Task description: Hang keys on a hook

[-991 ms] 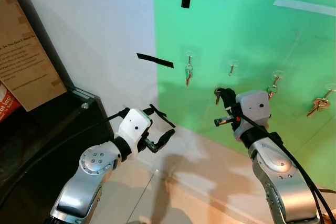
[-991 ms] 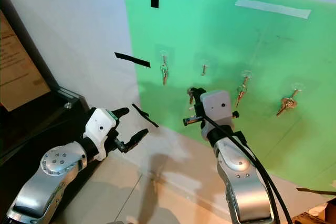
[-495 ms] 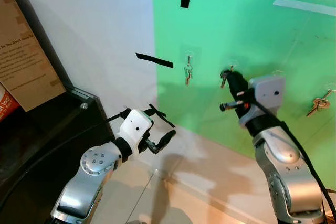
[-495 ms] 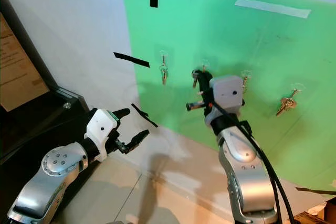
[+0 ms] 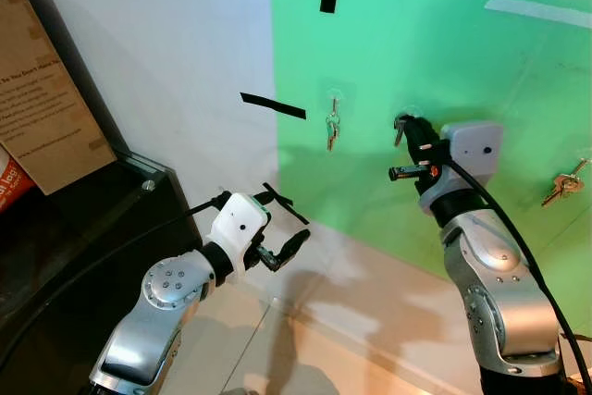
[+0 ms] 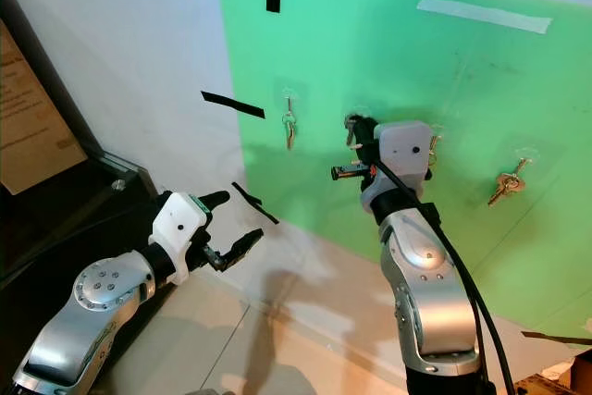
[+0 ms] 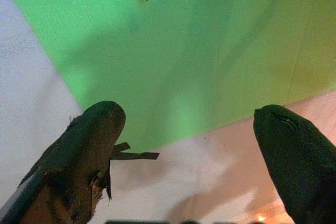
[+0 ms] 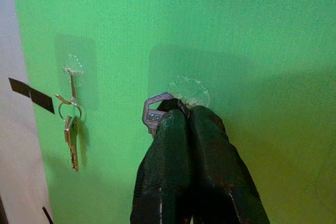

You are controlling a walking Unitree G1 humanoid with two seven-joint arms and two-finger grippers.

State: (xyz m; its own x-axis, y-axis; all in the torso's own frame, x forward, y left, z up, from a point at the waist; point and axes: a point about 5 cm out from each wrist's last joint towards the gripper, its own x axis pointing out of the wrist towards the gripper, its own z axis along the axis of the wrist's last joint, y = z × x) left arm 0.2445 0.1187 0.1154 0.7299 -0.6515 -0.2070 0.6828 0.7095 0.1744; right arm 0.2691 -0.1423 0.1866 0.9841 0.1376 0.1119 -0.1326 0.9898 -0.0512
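My right gripper (image 8: 184, 114) is shut on a silver key (image 8: 153, 112), holding it up against a clear stick-on hook (image 8: 189, 91) on the green wall panel (image 5: 444, 53). In the head views that gripper (image 5: 404, 127) sits at the second hook from the left. The hook to its left carries a hanging key set (image 5: 330, 127); another key set (image 5: 561, 184) hangs far right. My left gripper (image 5: 282, 228) is open, low near the white wall, with nothing between its fingers (image 7: 92, 145).
A cardboard box (image 5: 42, 90) leans on a dark cabinet (image 5: 83, 228) at the left. Black tape strips (image 5: 273, 106) mark the white wall. A tiled floor (image 5: 305, 339) lies below the panel.
My right arm has risen and moved toward the wall, bringing the key from below the hook up to it. The left arm has stayed put.
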